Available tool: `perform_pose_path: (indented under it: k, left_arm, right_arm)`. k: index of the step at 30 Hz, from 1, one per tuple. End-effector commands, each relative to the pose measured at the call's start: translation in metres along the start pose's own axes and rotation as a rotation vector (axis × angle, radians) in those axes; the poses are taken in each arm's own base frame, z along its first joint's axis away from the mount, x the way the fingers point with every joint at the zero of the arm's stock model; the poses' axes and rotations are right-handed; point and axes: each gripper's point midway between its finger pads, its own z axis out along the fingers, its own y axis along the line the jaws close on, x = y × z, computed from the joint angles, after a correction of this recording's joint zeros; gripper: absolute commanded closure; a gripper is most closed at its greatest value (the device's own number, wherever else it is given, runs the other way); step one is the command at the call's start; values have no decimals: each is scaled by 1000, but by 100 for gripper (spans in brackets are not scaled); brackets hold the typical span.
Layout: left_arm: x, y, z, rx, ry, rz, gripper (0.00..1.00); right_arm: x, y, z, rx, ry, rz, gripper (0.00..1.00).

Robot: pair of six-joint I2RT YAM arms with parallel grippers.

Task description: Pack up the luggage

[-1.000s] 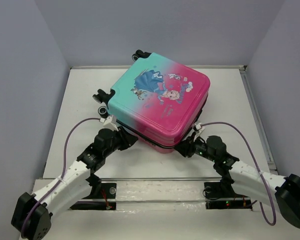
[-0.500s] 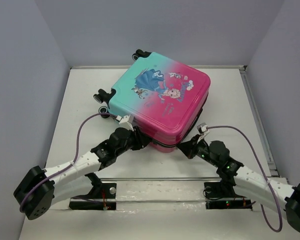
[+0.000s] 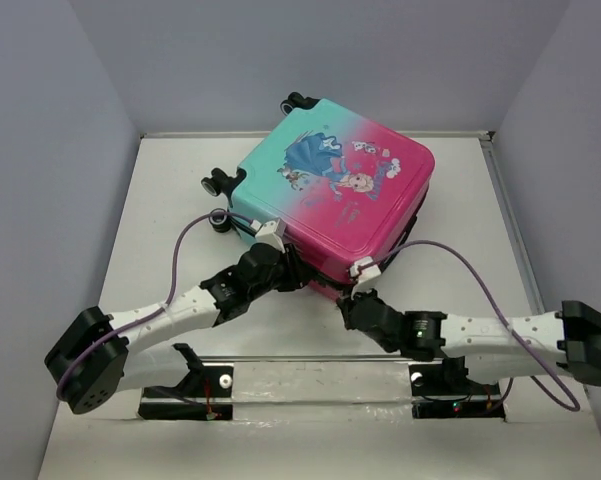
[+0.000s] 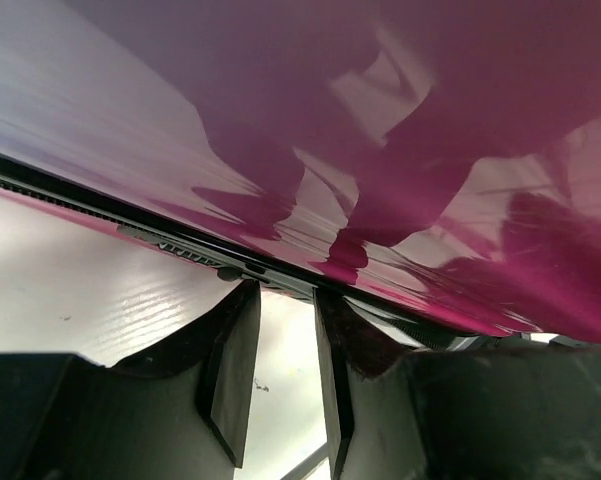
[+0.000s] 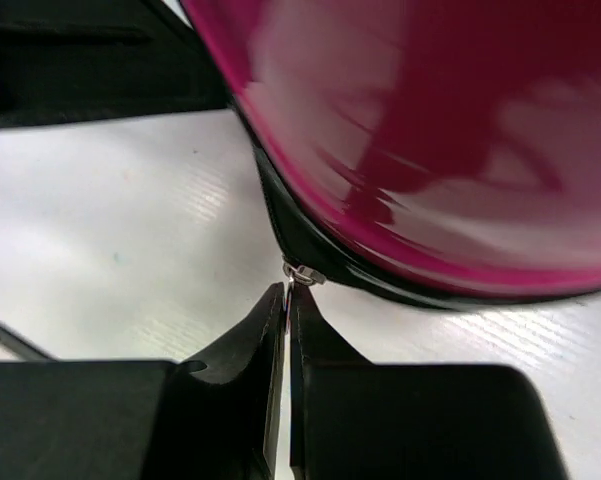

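The luggage (image 3: 330, 195) lies flat and shut on the table (image 3: 160, 200). My right gripper (image 5: 286, 293), fingers pressed together, pinches the zipper pull (image 5: 301, 272) at its near corner, straight ahead. My left gripper (image 4: 285, 295), fingers slightly apart, waits under the near seam.

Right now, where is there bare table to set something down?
Bare table lies left of the luggage, toward the left wall, and right of it, toward the right wall. Its near side is crowded: left gripper and right gripper both sit at the seam.
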Motion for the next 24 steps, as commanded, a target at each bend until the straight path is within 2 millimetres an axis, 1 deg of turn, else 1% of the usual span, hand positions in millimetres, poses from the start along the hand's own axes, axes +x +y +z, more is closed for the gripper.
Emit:
perform_pose_path:
  k: [1, 2, 4, 5, 6, 7, 8, 9, 10, 11, 12, 13, 14, 15, 16, 17, 19, 20, 21, 23, 24]
  left_arm:
    - [-57, -71, 5, 198, -178, 0, 61]
    - [-56, -71, 5, 198, -173, 8, 60]
    - [-56, -69, 5, 187, -169, 18, 60]
    - [-60, -67, 4, 169, -180, 22, 60]
    - [-58, -60, 2, 138, -169, 35, 59]
    - [-62, -54, 1, 115, -175, 38, 52]
    - [-66, -52, -1, 110, -172, 42, 46]
    - [-66, -44, -5, 81, -155, 63, 39]
    - [-78, -30, -8, 40, -166, 62, 24]
    - [-89, -26, -13, 26, -173, 69, 19]
    - [-93, -14, -23, -13, -163, 76, 15]
    - [-113, 3, -33, -32, -183, 74, 8]
    - [-114, 2, -39, -30, -188, 88, 6]
    - [-138, 17, -58, -46, -235, 60, 4]
    - [-150, 26, -66, -59, -256, 52, 3]
    - [-171, 40, -81, -83, -287, 40, 2]
    - [-192, 49, -91, -85, -316, 25, 1]
    - [-203, 43, -96, -54, -323, 16, 1]
    - [-215, 59, -97, -83, -340, -21, 1]
    - [-234, 62, -99, -71, -369, -63, 1]
    - [-247, 75, -95, -96, -393, -85, 1]
  right_arm:
    - [10, 75, 5, -93, 78, -34, 93]
    - [-12, 84, 11, -55, 17, -4, 93]
    - [-26, 85, 22, 15, -41, 13, 93]
    - [-27, 84, 29, 60, -61, 19, 93]
    - [-49, 81, 34, 118, -133, 58, 93]
    - [-59, 82, 38, 127, -167, 95, 93]
    - [-65, 76, 47, 151, -187, 111, 93]
    - [-68, 73, 51, 154, -200, 128, 93]
    - [-70, 72, 55, 142, -207, 144, 93]
    - [-76, 75, 57, 117, -228, 183, 93]
    - [-80, 73, 59, 91, -222, 203, 93]
    - [-75, 73, 58, 72, -216, 207, 93]
    - [-74, 68, 60, 77, -213, 209, 93]
    - [-74, 69, 58, 65, -208, 208, 93]
    - [-72, 69, 58, 59, -203, 205, 93]
    - [-69, 67, 59, 56, -192, 202, 93]
    - [-66, 68, 59, 44, -181, 202, 93]
    - [-67, 65, 61, 51, -180, 202, 93]
    - [-66, 65, 61, 47, -178, 203, 93]
    - [-65, 62, 62, 48, -173, 204, 93]
    - [-64, 63, 61, 40, -165, 201, 93]
